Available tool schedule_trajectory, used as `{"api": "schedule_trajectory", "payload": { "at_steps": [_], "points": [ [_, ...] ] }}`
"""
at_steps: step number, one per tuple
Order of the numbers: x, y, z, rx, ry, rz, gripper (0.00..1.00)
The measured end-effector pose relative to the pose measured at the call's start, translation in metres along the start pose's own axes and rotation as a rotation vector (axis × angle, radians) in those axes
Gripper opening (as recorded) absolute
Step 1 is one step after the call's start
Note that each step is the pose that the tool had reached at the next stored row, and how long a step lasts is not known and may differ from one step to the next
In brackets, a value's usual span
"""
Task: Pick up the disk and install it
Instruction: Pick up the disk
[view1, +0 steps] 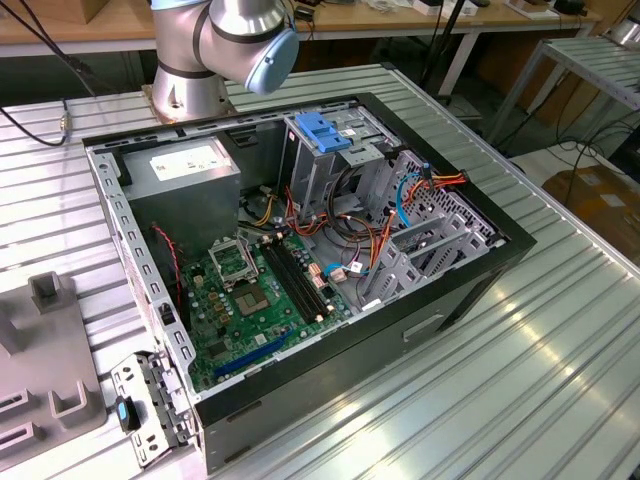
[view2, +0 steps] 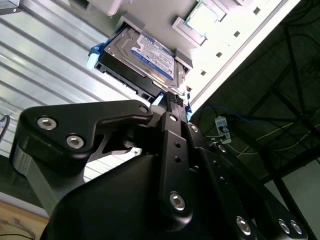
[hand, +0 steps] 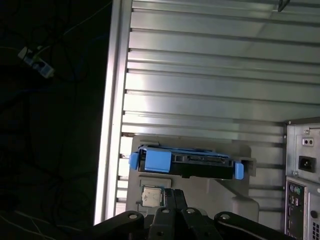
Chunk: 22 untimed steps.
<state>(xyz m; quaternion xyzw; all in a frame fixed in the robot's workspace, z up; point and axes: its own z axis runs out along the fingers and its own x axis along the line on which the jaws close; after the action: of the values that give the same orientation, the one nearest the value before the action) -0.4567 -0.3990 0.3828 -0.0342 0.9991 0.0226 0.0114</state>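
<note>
Second wrist view: logged blue-framed grey metal disk (view2: 145, 52) on grey holder (view2: 160, 14) at ribbed bench (view2: 50, 65) edge; found black gripper (view2: 172, 98) narrow, just beside.

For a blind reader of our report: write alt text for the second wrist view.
The disk, a grey hard drive in a bright blue bracket, sits in a pale grey holder on a ribbed metal table. The black gripper looms in the foreground, its tip close to the disk's near edge; contact cannot be judged.
</note>
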Motion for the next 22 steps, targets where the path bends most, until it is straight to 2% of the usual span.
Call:
{"api": "schedule_trajectory", "payload": {
  "at_steps": [22],
  "points": [
    [0.0, 0.0, 0.0, -0.0019, 0.0034, -0.077, 0.11]
  ]
}}
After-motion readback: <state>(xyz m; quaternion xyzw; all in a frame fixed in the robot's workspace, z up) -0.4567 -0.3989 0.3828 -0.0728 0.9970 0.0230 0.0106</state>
